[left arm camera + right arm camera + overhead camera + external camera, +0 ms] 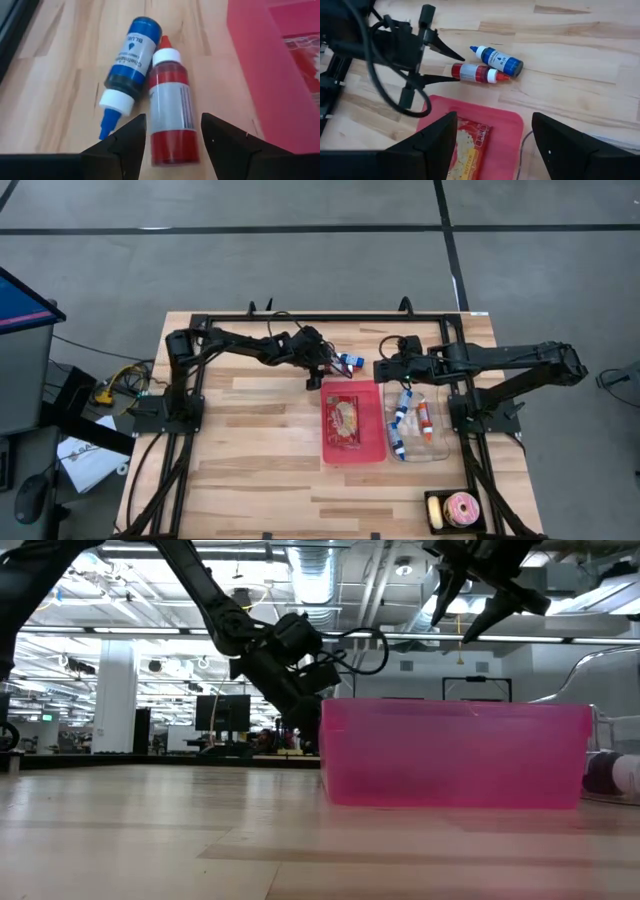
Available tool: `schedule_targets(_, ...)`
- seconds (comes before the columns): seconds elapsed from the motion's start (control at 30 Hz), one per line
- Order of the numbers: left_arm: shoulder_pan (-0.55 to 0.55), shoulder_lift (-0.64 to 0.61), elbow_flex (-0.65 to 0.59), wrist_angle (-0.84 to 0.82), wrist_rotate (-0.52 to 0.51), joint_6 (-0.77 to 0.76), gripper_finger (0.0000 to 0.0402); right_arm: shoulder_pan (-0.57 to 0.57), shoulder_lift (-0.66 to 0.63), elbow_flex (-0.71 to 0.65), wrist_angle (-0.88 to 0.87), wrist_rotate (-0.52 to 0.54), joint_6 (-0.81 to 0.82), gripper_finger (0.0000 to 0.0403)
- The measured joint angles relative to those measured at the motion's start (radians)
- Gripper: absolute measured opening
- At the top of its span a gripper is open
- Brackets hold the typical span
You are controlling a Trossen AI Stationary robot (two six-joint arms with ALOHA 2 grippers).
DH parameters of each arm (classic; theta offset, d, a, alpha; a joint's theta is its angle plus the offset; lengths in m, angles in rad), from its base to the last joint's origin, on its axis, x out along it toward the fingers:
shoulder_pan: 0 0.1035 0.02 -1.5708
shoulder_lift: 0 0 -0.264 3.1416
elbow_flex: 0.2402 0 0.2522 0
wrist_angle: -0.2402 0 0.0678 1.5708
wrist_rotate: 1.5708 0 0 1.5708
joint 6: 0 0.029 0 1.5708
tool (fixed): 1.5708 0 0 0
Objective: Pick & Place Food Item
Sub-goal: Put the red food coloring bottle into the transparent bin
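A red dropper bottle and a blue one lie on their sides, side by side, on the wooden table just beyond the pink tray. My left gripper is open and slants down over the red bottle's base end, one finger on each side of it; no touch shows. The same bottles show in the right wrist view, red and blue. A popcorn bag lies flat in the pink tray. My right gripper hangs open above the trays, holding nothing.
A clear tray right of the pink one holds several small bottles. A black container with a pink donut sits at the near right corner. The pink tray's wall takes up the middle-right part of the low view. Bare wood lies at the left and near side.
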Motion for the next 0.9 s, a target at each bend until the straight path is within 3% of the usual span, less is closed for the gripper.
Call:
schedule_targets(0.37,0.005,0.046,0.001,0.005,0.004,-0.006,0.0181,0.003,0.0,0.0,0.0,-0.001,0.026,0.0249)
schedule_targets(0.63,0.017,0.044,0.001,0.001,-0.005,-0.06,0.012,0.003,0.0,0.0,0.001,0.0,0.038,0.0249)
schedule_targets(0.77,0.024,0.018,-0.001,-0.028,-0.007,-0.1,0.012,0.017,0.0,0.0,0.012,0.0,0.042,0.0249)
schedule_targets(0.9,0.032,-0.083,-0.003,-0.065,0.004,-0.109,0.012,0.035,0.0,0.0,0.096,0.001,0.087,0.0249)
